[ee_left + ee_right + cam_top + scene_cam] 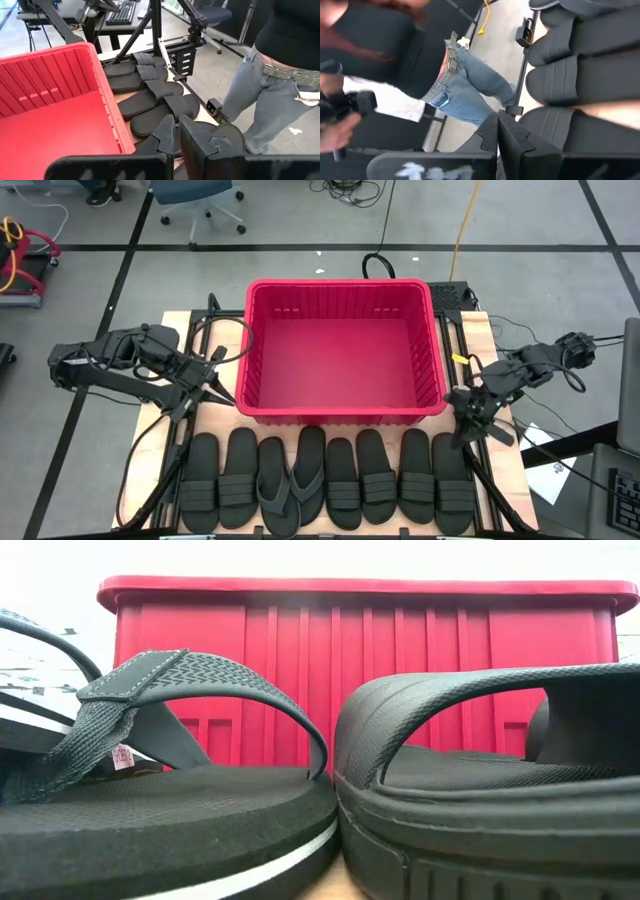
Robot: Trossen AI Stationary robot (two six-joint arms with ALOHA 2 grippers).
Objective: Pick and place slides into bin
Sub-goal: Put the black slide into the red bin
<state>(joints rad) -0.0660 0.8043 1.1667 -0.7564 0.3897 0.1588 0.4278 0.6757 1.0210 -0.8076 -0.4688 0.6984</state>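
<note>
Item: large rectangular red plastic bin (343,295) with ribbed, slotted walls and a thick rim. Location: centre of the table, behind the footwear. Contents: nothing visible inside from above.

Item: black rubber slides (330,478), eight in a single row along the near edge of the table, lying side by side and touching or nearly so. Six carry a wide ribbed strap; the third and fourth from the left carry Y-shaped thong straps. In the low view, one thong sandal (160,790) and one strapped slide (490,780) lie flat against each other with the bin wall behind them. None is lifted.

Item: left gripper (205,385). Location: beside the bin's near left corner, above and behind the left end of the row. Fingers nearly together with only a narrow gap, holding nothing.

Item: right gripper (470,420). Location: beside the bin's near right corner, just over the right end of the row. Fingers fully closed, holding nothing.

Other: a person in jeans (270,100) stands off the table's edge.

Step in hand, by judgement: the very start, with no slide picked.

Next move calls for: one gripper to spread its fingers, descend over the nearest end slide and close across its strap or sole edge.
</note>
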